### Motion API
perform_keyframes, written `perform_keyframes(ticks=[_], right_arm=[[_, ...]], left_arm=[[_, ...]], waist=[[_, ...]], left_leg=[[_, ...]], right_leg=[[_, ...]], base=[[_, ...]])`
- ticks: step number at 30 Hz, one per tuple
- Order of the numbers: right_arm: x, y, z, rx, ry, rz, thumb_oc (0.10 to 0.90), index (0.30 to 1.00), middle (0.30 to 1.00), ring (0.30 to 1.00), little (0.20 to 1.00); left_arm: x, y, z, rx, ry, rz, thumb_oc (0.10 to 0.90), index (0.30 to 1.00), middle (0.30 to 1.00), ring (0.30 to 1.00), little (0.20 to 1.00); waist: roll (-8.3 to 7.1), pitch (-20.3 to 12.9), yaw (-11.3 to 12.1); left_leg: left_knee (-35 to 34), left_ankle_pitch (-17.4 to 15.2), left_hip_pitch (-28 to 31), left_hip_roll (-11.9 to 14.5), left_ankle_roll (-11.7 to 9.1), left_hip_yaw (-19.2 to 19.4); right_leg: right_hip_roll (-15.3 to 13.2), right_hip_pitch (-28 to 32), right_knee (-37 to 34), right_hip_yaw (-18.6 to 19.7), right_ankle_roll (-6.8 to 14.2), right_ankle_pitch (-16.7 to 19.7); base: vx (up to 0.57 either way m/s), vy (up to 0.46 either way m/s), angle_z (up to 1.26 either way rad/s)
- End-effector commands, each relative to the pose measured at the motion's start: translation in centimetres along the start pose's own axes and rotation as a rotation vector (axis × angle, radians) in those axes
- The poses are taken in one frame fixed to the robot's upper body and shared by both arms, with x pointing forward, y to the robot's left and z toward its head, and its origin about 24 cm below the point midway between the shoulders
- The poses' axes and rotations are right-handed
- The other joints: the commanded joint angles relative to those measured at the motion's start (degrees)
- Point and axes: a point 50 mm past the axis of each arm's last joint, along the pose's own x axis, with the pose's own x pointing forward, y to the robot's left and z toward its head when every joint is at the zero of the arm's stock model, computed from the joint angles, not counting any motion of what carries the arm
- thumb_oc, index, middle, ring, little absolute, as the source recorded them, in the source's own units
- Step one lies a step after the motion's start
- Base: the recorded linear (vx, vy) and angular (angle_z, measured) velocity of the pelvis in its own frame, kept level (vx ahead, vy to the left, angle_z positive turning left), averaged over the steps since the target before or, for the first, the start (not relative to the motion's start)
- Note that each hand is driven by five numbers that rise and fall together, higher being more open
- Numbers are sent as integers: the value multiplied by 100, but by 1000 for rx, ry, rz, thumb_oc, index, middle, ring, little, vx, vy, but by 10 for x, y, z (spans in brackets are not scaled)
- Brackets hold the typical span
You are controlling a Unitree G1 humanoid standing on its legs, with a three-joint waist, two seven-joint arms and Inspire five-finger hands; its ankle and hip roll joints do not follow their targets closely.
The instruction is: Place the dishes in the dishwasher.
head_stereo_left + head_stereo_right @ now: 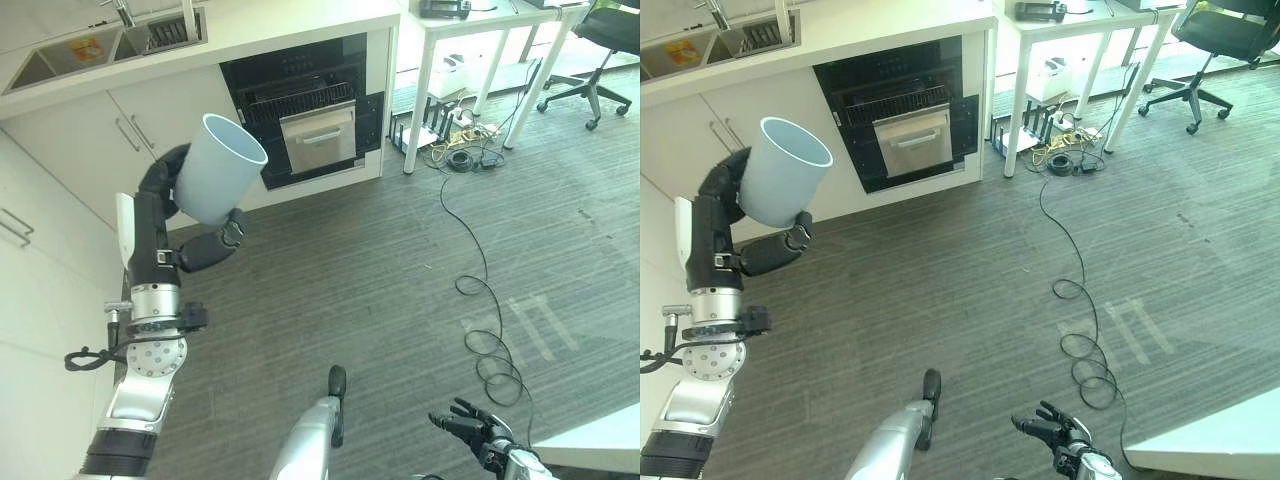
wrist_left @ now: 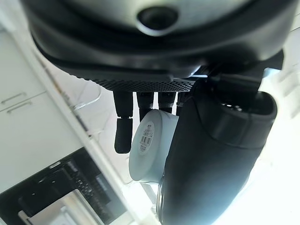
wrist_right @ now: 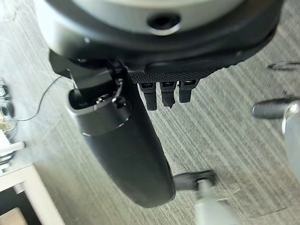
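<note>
The pale blue cup (image 1: 219,170) is held raised in the left hand (image 1: 185,215), at the left of the scene. The fingers are curled round the far side of the cup wall and the thumb is pressed against its near lower side, so the hand is clamped on the cup. In the left wrist view the base of the cup, bearing a small label, is seen between the fingers and the thumb.

The long axis of the cup is tilted: the open mouth is turned upward and toward the far right, and the base is clear of the palm.

The open dishwasher (image 1: 305,115) is set under the counter (image 1: 250,40), at the far side of the scene. Its rack (image 1: 297,102) is visible inside the opening, with a steel front panel below it. The dishwasher lies to the far right of the cup, and the 2 are apart.

The right hand (image 1: 470,425) is seen low at the near right, above the floor (image 1: 400,260), with fingers relaxed and spread and nothing held. It is well apart from both cup and dishwasher.

The coming move is judged to turn on 1 relation: the cup must be carried from the left hand's position toward the far right, to the rack. The left arm is the nearer arm and already holds the cup.
</note>
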Motion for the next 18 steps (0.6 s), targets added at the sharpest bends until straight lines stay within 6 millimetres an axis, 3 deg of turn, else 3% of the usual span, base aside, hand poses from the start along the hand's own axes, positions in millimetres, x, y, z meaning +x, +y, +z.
perform_keyframes(ticks=[1, 5, 7, 8, 9, 10, 11, 12, 13, 14, 15, 17, 18], right_arm=[[-3, -7, -4, -11, -3, -19, 800, 900, 900, 900, 900], [-4, -10, -11, 23, 18, -43, 800, 900, 900, 900, 900], [-5, -7, -16, 51, 16, -53, 800, 900, 900, 900, 900], [-5, -5, -18, 66, 12, -53, 800, 900, 900, 900, 900], [-6, -3, -22, 81, 7, -47, 800, 900, 900, 900, 900], [-6, -1, -24, 84, 6, -44, 800, 900, 900, 900, 900], [-6, 1, -26, 81, 4, -38, 800, 900, 900, 900, 900], [-7, 3, -29, 62, 7, -22, 800, 900, 900, 900, 900], [-6, 6, -29, 41, 7, -10, 800, 900, 900, 900, 900], [-6, 7, -29, 22, 7, 1, 800, 900, 900, 900, 900], [-6, 7, -28, 15, 3, 0, 800, 900, 900, 900, 900], [-5, 1, -21, 14, -3, -20, 800, 900, 900, 900, 900], [-4, -4, -17, 25, 0, -40, 800, 900, 900, 900, 900]], left_arm=[[28, 34, 48, 3, -293, 135, 400, 300, 300, 300, 300], [25, 35, 48, 41, -298, 112, 400, 300, 300, 300, 300], [30, 33, 53, 42, -314, 78, 400, 300, 300, 300, 300], [32, 32, 56, 44, -326, 59, 400, 300, 300, 300, 300], [35, 29, 60, 59, -344, 37, 400, 300, 300, 300, 300], [37, 28, 61, 65, -351, 32, 400, 300, 300, 300, 300], [38, 27, 62, 75, -359, 25, 400, 300, 300, 300, 300], [41, 26, 64, 88, -366, 15, 400, 300, 300, 300, 300], [43, 24, 65, 85, -368, 10, 400, 300, 300, 300, 300], [45, 23, 66, 88, -371, 15, 400, 300, 300, 300, 300], [47, 23, 65, 95, -376, 24, 400, 300, 300, 300, 300], [52, 22, 69, 98, -395, 35, 400, 300, 300, 300, 300], [52, 20, 70, 79, -400, 50, 400, 300, 300, 300, 300]], waist=[[-83, -326, -82], [-191, -430, 9], [-201, -542, -38], [-209, -562, -87], [-240, -531, -159], [-250, -521, -193], [-213, -533, -248], [-142, -509, -356], [-97, -511, -392], [6, -481, -471], [6, -440, -565], [-24, -365, -756], [-145, -254, -854]], left_leg=[[179, 59, 419, 10, -146, 160], [179, -207, 749, -324, 100, -93], [179, -397, 990, -459, 311, -178], [179, -498, 1096, -544, 434, -220], [179, -637, 1260, -696, 616, -263], [179, -687, 1320, -755, 693, -288], [179, -722, 1359, -767, 761, -341], [179, -835, 1534, -777, 846, -425], [179, -907, 1611, -773, 880, -450], [179, -981, 1765, -724, 890, -506], [179, -1064, 1889, -730, 867, -533], [179, -1159, 2064, -668, 742, -635], [179, -1369, 2339, -721, 694, -724]], right_leg=[[278, -629, 93, -633, 361, -4], [214, -222, 93, -431, 405, -144], [198, 41, 93, -505, 509, 264], [197, 212, 99, -503, 662, 799], [148, 34, 875, -345, 875, 1244], [156, -129, 1227, -240, 963, 1444], [249, -349, 1597, -133, 1046, 1737], [351, -789, 2401, -10, 1137, 2152], [280, -1229, 2802, -26, 1099, 2173], [180, -1690, 2856, -195, 948, 1957], [139, -1955, 2596, -299, 856, 1627], [239, -2018, 781, -372, 750, 1548], [-53, -2489, 93, -319, 843, 1606]], base=[[434, 373, -44], [306, 299, -42], [340, 356, 4], [259, 322, 41], [235, 286, 48], [164, 230, 45], [153, 180, 64], [193, 206, 74], [289, 232, 81], [340, 159, 25], [462, 35, -14], [504, -159, -41], [568, -235, 54]])
